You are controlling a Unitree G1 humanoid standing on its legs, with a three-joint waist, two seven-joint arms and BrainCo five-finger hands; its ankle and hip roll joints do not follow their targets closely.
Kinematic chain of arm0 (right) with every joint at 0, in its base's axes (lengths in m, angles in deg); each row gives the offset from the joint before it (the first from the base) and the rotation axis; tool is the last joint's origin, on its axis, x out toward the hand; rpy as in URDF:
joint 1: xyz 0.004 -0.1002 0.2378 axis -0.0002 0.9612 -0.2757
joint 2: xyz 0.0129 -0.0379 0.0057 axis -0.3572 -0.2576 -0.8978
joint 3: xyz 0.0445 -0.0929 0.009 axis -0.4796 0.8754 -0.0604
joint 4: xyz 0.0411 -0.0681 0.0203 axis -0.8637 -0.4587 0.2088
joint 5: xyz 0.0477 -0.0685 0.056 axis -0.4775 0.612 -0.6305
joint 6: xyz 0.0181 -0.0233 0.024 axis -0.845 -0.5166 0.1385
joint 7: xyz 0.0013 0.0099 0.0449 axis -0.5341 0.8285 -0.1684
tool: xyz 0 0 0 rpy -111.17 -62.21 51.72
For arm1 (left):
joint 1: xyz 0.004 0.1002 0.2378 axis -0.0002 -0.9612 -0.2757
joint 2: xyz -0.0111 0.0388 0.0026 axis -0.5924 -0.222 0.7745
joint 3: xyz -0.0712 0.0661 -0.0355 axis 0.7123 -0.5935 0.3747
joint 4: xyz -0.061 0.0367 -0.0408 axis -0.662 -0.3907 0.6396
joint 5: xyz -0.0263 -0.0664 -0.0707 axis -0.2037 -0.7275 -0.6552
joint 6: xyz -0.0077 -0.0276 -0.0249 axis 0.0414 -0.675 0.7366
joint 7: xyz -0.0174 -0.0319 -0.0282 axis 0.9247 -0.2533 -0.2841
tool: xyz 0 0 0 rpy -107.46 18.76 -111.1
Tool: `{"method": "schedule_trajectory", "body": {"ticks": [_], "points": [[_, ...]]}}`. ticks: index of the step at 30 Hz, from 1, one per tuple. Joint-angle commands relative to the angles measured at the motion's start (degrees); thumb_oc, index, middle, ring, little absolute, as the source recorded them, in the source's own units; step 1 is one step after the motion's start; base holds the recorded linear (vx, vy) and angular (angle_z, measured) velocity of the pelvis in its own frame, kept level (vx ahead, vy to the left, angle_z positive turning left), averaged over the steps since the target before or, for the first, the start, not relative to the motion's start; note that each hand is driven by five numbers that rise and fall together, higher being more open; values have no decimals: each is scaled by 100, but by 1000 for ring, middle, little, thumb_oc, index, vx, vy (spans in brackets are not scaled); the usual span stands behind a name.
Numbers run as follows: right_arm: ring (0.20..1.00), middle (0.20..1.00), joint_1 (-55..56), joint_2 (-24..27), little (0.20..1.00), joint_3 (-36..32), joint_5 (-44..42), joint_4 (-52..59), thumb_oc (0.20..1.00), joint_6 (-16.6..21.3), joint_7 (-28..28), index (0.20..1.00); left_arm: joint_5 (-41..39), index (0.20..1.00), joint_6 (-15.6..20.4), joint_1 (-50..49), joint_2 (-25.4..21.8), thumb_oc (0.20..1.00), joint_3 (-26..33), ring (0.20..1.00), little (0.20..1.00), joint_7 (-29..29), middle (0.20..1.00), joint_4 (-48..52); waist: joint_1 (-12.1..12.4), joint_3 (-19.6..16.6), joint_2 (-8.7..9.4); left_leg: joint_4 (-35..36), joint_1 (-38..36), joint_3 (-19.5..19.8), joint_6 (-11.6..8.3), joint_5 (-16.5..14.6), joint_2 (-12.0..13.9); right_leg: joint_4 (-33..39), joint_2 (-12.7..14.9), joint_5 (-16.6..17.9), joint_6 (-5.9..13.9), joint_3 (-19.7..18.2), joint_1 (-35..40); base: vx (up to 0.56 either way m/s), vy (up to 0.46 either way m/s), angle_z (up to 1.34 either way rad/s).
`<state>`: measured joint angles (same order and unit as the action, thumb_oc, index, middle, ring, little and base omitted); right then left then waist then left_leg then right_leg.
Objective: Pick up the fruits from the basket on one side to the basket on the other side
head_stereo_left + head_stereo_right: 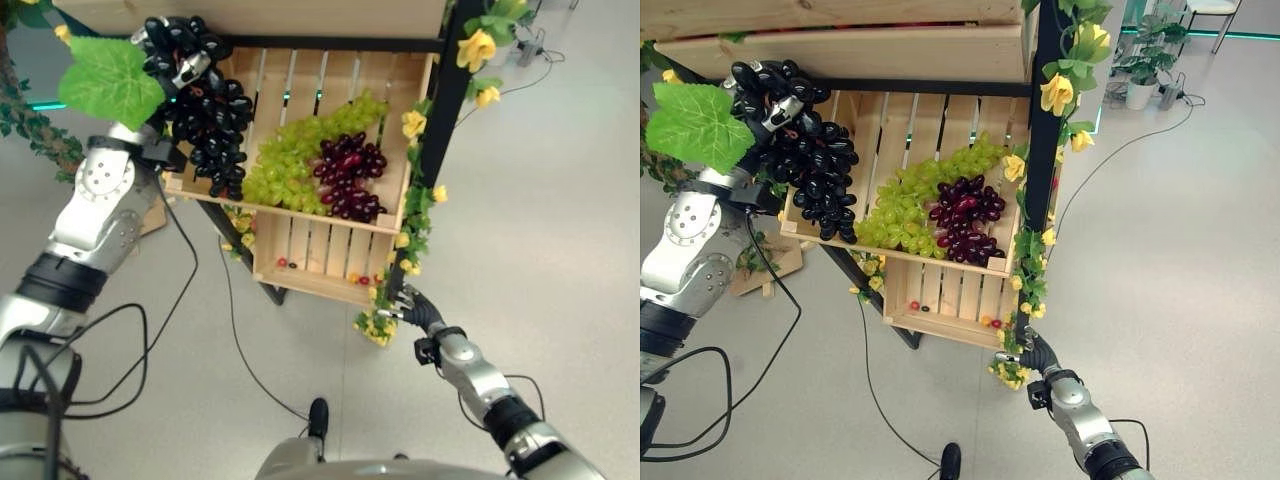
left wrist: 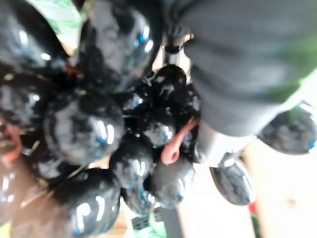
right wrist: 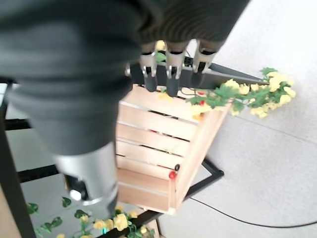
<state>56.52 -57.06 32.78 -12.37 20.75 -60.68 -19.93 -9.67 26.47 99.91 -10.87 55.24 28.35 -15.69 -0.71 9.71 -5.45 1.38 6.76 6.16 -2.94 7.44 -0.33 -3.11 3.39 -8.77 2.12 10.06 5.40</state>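
I hold the black grape bunch in the left hand, fingers curled into its top; the bunch hangs over the far-left corner of the upper crate. The green grapes and the dark red grapes lie in that crate, touching each other. The right hand rests low at the right, near the yellow flower garland on the black frame post; its fingers look loosely bent and hold nothing.

Risks, as I judge them:
- The grip takes only the top of the bunch. A fast swing could shed grapes or slip the bunch free.
- The hanging bunch or its large green leaf could snag on the crate's left wall during transfer.
- The right hand could foul the garland if raised carelessly.

Limits of view:
- In the left wrist view, grapes crowd the lens; I cannot confirm finger placement.
- The lower crate shows a few small fruits; their kind is unclear.
- I cannot identify the destination basket.
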Motion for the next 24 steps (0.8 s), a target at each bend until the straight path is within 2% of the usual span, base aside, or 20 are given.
{"method": "schedule_trajectory", "body": {"ticks": [1,6,13,17,20,24], "points": [[1000,1000,-403,34,1000,81,-217,377,1000,195,-82,1000,162,200,-152,947,228,200,301,200,200,316,200,-914,-296,110,178,-1094,-250,-211,-486,-1573,313,140,565,-272,519,10,46,0,0,0],[1000,1000,-364,20,1000,60,-182,407,1000,186,-158,1000,443,200,-205,572,544,200,458,200,200,405,200,-867,-328,159,212,-1078,-243,-245,-489,-1564,347,152,551,-266,514,-18,11,-3,-2,-2],[1000,1000,-336,-4,1000,20,-147,478,1000,182,-213,1000,1091,200,-368,10,1364,200,636,200,200,557,200,-778,-363,219,291,-1067,-240,-255,-480,-1571,377,168,532,-272,479,-55,-5,-6,-2,-2],[1000,1000,-345,-14,1000,36,-153,512,1000,175,-244,1000,1643,200,-548,113,1790,200,448,200,200,609,200,-1117,-418,266,323,-1078,-244,-273,-474,-1571,396,163,525,-272,456,-87,-9,0,0,0],[1000,1000,-341,-8,1000,34,-155,534,1000,169,-245,1000,1741,200,-581,99,1889,200,440,200,200,645,200,-1163,-428,287,321,-1081,-245,-275,-473,-1571,395,155,523,-275,450,-92,-19,0,0,0],[1000,1000,-312,23,1000,-159,-146,634,1000,149,-250,1000,1871,200,-457,-831,2212,200,945,200,200,649,200,-33,-374,357,362,-1115,-185,-264,-476,-1576,395,132,515,-276,418,-121,-100,-26,-11,-5]]}}
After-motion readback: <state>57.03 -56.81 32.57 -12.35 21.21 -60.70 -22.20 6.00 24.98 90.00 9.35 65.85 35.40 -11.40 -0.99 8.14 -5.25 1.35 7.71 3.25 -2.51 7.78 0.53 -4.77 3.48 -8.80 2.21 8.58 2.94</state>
